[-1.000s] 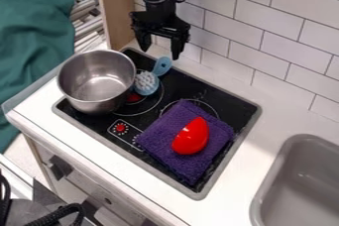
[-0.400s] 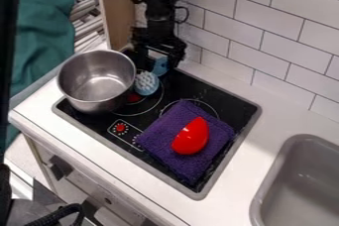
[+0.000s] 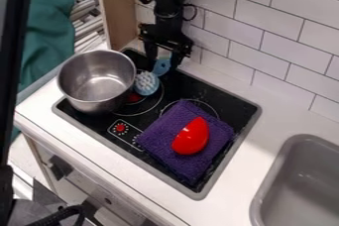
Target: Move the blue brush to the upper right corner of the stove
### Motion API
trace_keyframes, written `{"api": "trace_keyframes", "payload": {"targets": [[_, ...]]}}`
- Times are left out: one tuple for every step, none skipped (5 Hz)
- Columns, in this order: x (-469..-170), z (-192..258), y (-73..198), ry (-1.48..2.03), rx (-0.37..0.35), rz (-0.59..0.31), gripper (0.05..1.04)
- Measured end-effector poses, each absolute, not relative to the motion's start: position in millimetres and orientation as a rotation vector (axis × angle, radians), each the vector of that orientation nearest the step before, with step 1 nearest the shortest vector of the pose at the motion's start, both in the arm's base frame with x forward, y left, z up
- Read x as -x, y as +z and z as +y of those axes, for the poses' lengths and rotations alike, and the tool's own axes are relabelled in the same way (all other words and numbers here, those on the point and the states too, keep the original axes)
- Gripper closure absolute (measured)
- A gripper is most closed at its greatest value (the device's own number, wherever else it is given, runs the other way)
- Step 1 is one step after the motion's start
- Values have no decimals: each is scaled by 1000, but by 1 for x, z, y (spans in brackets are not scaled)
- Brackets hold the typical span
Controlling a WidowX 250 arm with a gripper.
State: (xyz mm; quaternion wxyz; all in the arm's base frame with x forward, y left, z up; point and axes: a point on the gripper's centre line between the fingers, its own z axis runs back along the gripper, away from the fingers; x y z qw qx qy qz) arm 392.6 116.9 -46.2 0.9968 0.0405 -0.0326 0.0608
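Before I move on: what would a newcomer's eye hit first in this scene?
Likely the glossy red object, lying on the folded purple cloth on the black stove. Next, the shiny steel pot at the stove's left side, with the blue brush just right of it, below the black gripper.

A toy kitchen set-up, with a black stove (image 3: 208, 93), a grey sink (image 3: 301, 180) and white wall tiles (image 3: 265, 46).
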Motion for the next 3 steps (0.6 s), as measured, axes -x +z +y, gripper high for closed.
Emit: {"api": "trace_keyframes", "payload": {"targets": [[-391,113,-46,126,-77,-51,617],[-387,110,-45,132,-76,-50,617],[-378,102,-40,125,-73,-36,617]]}}
